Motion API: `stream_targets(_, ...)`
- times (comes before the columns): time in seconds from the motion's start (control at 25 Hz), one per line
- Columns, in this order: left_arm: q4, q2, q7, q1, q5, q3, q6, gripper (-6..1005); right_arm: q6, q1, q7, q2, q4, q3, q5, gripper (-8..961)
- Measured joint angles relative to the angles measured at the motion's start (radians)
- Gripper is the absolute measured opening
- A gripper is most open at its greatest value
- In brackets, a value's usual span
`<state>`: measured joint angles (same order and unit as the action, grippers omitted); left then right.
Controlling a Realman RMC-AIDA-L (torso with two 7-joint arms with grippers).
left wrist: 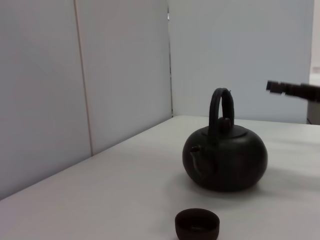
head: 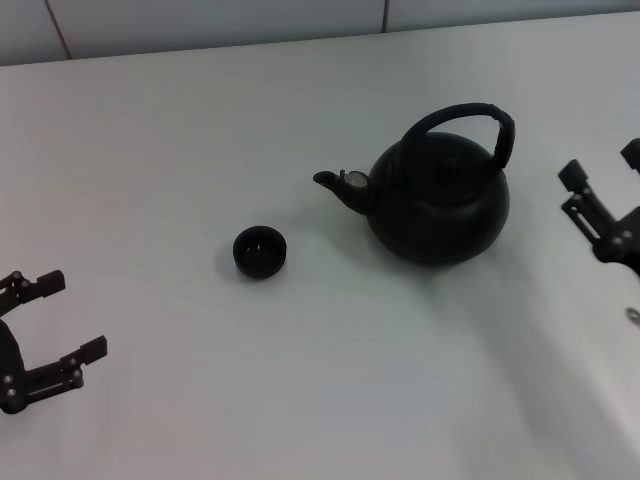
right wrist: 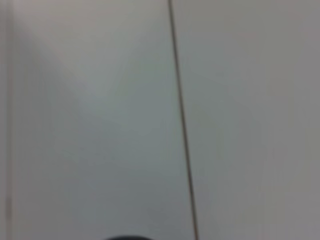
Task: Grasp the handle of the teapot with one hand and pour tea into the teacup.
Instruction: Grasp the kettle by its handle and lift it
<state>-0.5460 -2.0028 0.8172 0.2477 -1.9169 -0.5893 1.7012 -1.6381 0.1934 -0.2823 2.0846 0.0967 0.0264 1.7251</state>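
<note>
The black teapot stands upright on the white table, right of centre, spout pointing left toward the teacup. Its arched handle stands up over the lid. My right gripper is open and empty at the right edge, just right of the teapot and apart from it. My left gripper is open and empty at the lower left, well away from the cup. The left wrist view shows the teapot, the handle, the teacup and a finger of the right gripper.
The white table runs back to a pale panelled wall. The right wrist view shows only that wall with a vertical seam and a dark sliver at its bottom edge.
</note>
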Motion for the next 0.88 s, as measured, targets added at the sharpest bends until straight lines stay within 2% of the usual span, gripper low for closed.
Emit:
stream_targets(0.2,0.000,-0.003,0.004,-0.002,0.002,0.024,0.002,861,0.120,0.009,0.168,0.001,0.153,0.088,-0.010,787)
stream_targets(0.52,0.000,-0.003,0.007,-0.002,0.003,0.043,0.015,860,0.156,0.032,0.167,-0.005,0.149,0.082,-0.006,787)
stream_targets(0.88,0.000,-0.015,0.000,-0.002,-0.001,0.049,0.019,860,0.272,0.109,0.157,-0.006,0.137,0.079,-0.004,787)
